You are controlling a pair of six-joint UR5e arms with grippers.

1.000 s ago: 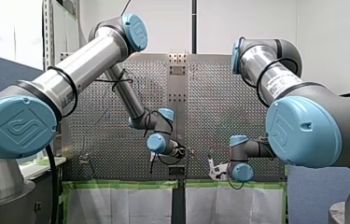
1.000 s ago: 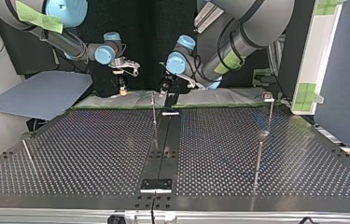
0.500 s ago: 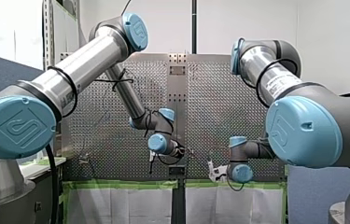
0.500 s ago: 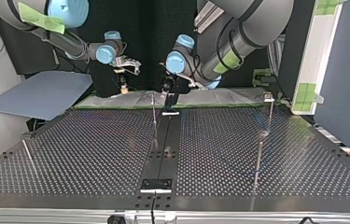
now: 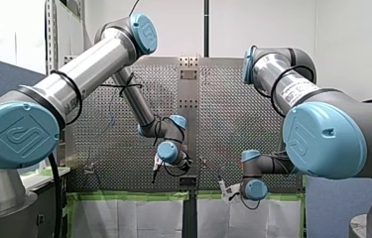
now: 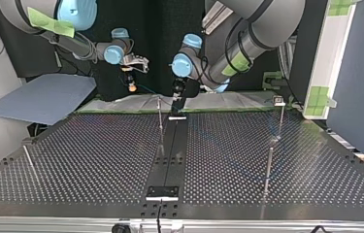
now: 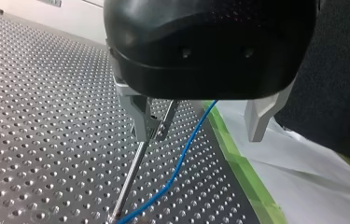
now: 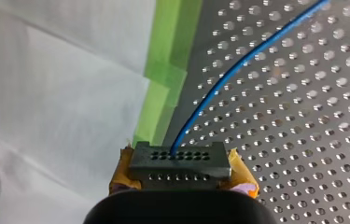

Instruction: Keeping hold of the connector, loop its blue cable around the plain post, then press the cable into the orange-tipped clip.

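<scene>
right gripper [image 8: 180,181]: mine's clamped on the black connector [image 8: 179,158]; I see it over the green tape [image 8: 163,84] at the table [image 8: 303,116] edge
blue cable [image 8: 219,88]: runs off the connector out across the holes
left gripper [image 7: 198,135]: spread wide, holding nothing; cable passes between its fingers; metal post [image 7: 133,172] right beside one finger

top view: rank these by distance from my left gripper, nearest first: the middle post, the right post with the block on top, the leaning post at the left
1. the middle post, right beside my left gripper at the table's far edge.
2. the post with the block on top, further along the far side, at the view's right.
3. the leaning post, at the view's left, towards the near corner.
</scene>
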